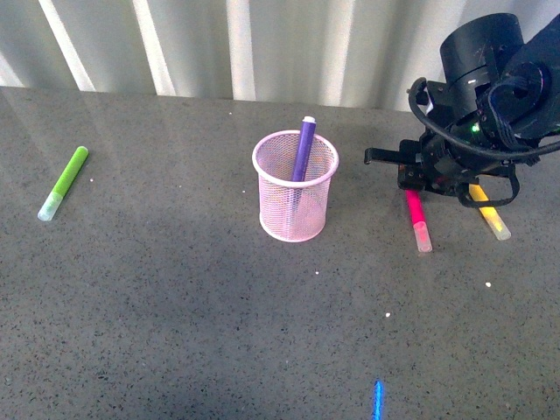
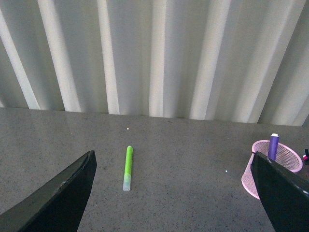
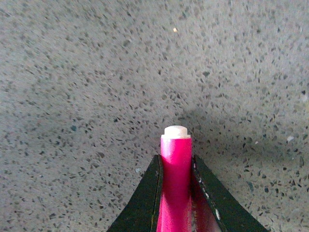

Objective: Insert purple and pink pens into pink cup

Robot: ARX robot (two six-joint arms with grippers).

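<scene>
Counter (image 1: 175, 306): grey speckled surface, backed on the far side by a pale corrugated wall (image 1: 245, 44).

Pink cup (image 1: 295, 185): upright near the middle of the counter. Wire mesh with a solid rim.

Purple pen (image 1: 304, 149): inside the pink cup, leaning slightly to the right. Its upper end rises above the rim. Confirmed in the left wrist view, where the pen (image 2: 273, 145) stands out of the cup (image 2: 270, 166).

Pink pen (image 1: 417, 219): outside the cup, to its right and apart from it, with its clear cap pointing to the near side. Whether it rests fully on the counter cannot be told.

Right end effector (image 1: 411, 179): low over the far end of the pink pen. The right wrist view shows the end effector (image 3: 176, 159) clenched on the pen (image 3: 176, 183), with one black finger (image 3: 145, 203) pressed against each side of the barrel and the pale end of the pen sticking out past the tips.

Left end effector (image 2: 172, 157): out of the front view. In its own wrist view it is released, fingers (image 2: 58, 198) spread wide, grasping nothing, above the counter.

Green marker (image 1: 63, 182): flat on the far left of the counter, well apart from the cup.

Yellow marker (image 1: 490, 213): flat on the counter just right of the pink pen, partly under the right arm
</scene>
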